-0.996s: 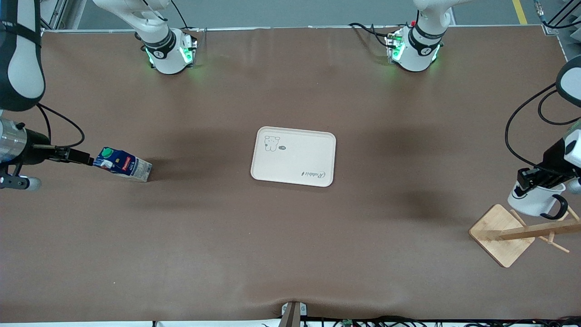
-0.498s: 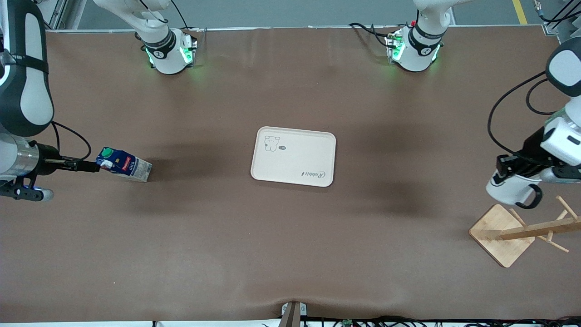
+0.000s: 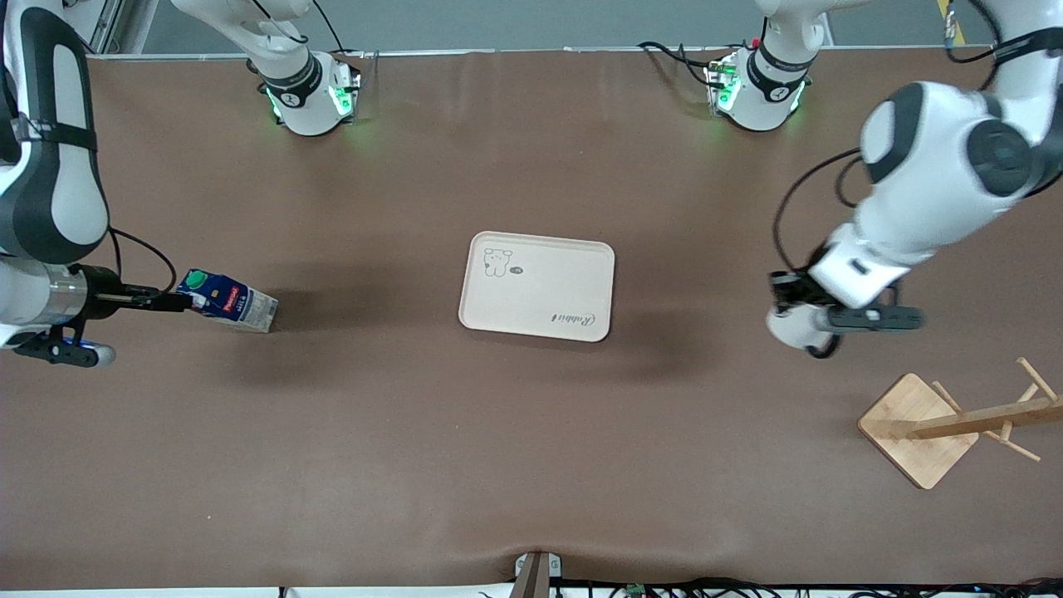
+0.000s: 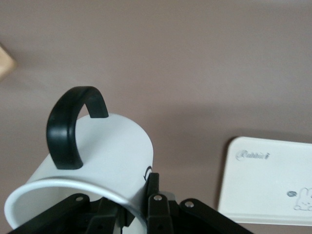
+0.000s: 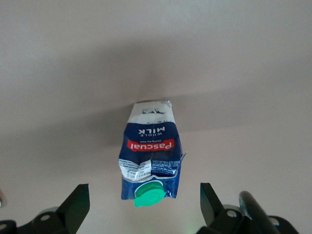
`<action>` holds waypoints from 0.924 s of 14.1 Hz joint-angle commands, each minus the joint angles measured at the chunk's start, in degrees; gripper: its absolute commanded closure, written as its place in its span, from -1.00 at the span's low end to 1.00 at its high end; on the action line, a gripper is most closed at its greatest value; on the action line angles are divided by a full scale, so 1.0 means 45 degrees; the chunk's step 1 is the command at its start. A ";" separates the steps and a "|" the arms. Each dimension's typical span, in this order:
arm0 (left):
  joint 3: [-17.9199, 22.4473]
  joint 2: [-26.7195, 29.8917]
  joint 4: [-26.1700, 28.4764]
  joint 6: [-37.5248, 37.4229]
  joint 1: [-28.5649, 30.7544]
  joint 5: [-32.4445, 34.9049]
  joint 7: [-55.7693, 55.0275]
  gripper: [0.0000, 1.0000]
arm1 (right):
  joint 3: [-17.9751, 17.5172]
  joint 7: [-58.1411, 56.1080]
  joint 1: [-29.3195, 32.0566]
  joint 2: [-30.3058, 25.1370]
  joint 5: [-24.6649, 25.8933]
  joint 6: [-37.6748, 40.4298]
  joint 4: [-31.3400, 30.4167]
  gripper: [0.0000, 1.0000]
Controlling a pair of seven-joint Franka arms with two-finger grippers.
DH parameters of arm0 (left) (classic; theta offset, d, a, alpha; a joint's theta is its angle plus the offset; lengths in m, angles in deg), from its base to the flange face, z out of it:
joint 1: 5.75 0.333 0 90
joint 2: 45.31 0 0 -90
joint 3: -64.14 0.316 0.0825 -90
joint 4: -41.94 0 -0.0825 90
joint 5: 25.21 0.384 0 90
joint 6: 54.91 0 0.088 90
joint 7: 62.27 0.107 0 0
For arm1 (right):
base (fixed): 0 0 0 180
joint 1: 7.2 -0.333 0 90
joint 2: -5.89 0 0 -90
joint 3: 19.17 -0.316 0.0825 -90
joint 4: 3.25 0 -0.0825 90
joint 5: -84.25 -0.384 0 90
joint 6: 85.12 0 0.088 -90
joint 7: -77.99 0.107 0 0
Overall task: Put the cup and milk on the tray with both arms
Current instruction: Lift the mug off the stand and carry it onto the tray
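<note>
Cup held aloft by the left arm; milk on the table at the right arm's end, not gripped.

The left wrist view shows what the front view blurs: the left gripper point(image 4: 146, 214) is clamped on the rim of the cup point(image 4: 105, 156), which lies tilted with its black handle uppermost, over bare table between the tray point(image 3: 538, 286) and the wooden rack point(image 3: 930, 428). The right wrist view shows the right gripper point(image 5: 141, 204) with fingers spread wide on either side of the milk point(image 5: 150, 158), touching nothing. The milk stands upright, green cap toward that gripper. The tray lies mid-table, well apart from both, with nothing between it and them.
</note>
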 commanded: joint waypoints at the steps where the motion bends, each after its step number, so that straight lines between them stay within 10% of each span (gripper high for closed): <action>1: -0.0006 -0.0925 -0.0348 -0.0136 -0.1739 0.1103 -0.2665 1.00 | -0.0127 -0.0008 0.0165 -0.0146 -0.0043 -0.0130 -0.0700 -1.00; 13: 0.0131 -0.5847 -0.2810 -0.0136 -0.6940 0.1633 -0.8281 1.00 | -0.0186 -0.0028 0.0243 -0.0928 -0.0102 -0.2413 -0.3514 -1.00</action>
